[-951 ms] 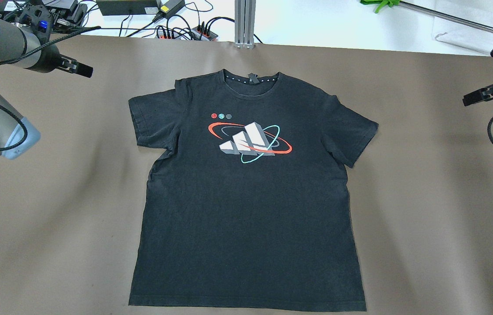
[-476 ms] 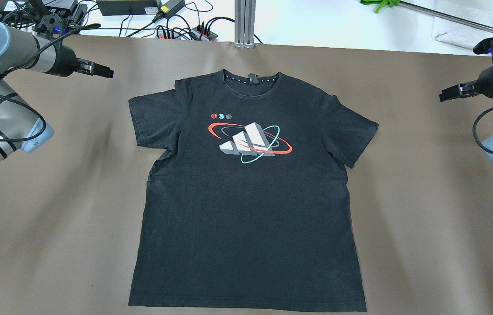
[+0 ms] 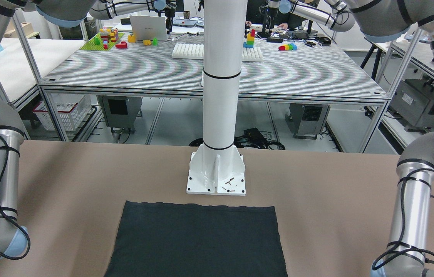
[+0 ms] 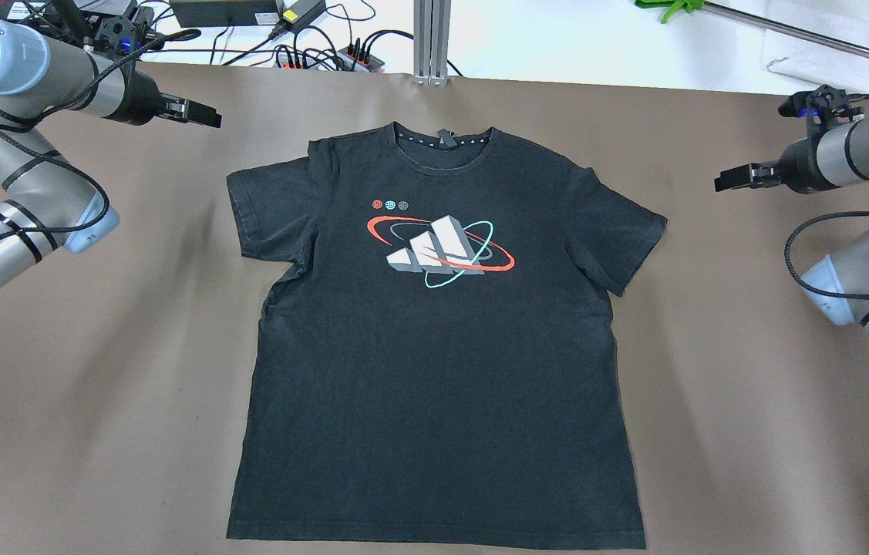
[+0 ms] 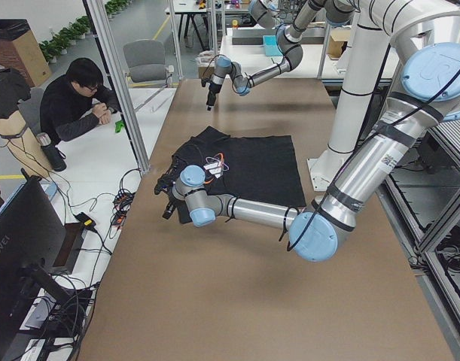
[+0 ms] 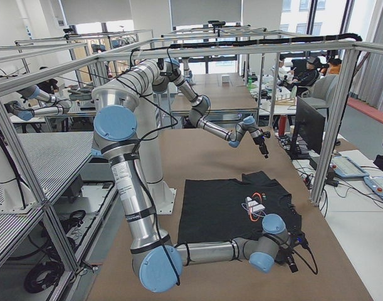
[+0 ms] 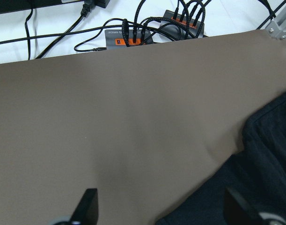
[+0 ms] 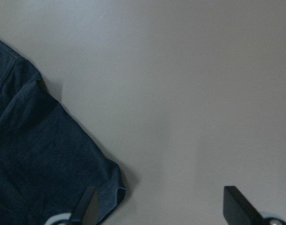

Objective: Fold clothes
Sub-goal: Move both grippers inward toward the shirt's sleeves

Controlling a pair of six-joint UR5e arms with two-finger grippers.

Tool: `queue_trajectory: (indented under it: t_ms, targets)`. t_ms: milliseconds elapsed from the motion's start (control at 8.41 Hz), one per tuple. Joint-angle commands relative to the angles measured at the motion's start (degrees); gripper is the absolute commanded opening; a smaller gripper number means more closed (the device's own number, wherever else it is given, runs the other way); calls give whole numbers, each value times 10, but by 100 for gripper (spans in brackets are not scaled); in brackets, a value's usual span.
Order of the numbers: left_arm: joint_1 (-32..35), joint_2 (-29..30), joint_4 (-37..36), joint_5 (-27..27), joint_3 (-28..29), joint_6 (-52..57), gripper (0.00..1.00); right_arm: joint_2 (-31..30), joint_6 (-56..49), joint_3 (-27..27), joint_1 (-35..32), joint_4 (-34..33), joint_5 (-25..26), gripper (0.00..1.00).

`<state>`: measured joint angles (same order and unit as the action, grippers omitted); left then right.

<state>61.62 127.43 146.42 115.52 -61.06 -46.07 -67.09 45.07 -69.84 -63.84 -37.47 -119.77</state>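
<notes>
The broad brown paper-covered tabletop (image 4: 95, 401) stretches beneath both claws. Between them lies the black short-sleeved soft-fabric T-shirt (image 4: 434, 385), spread flat and face up, hem toward the robot and collar away. It seems laid open this way so that each side falls to its own arm. The left claw (image 4: 205, 116) hovers over bare tabletop, outward of and beyond the nearer sleeve (image 4: 268, 204), its fingers (image 7: 89, 206) spread wide with nothing between them. The right claw (image 4: 731, 179) hangs likewise outward of the other sleeve (image 4: 623, 239), fingers (image 8: 234, 199) apart and empty, so no fold is begun yet. Smallest, roughly midway between the claws, sits the red, teal and grey printed chest logo (image 4: 442, 250).
</notes>
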Motion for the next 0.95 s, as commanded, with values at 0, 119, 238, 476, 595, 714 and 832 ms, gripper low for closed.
queue_trajectory:
  t_ms: [0,119,238,476,595,714,832]
  targets:
    - [0,3,-1,-1,1,-2,94,11,54,8,38,8,46,94]
    - [0,3,-1,-1,1,-2,94,15,55,12,57,7,72,94]
    - [0,4,-1,-1,1,-2,94,16,62,20,61,8,74,94]
    - [0,4,-1,-1,1,-6,94,16,69,25,66,8,74,94]
    - [0,4,-1,-2,1,-6,94,17,71,26,70,8,82,94]
    - [0,4,-1,-1,1,-6,94,20,71,30,75,7,89,93]
    - [-1,4,-1,-2,1,-6,94,31,71,49,77,8,90,93]
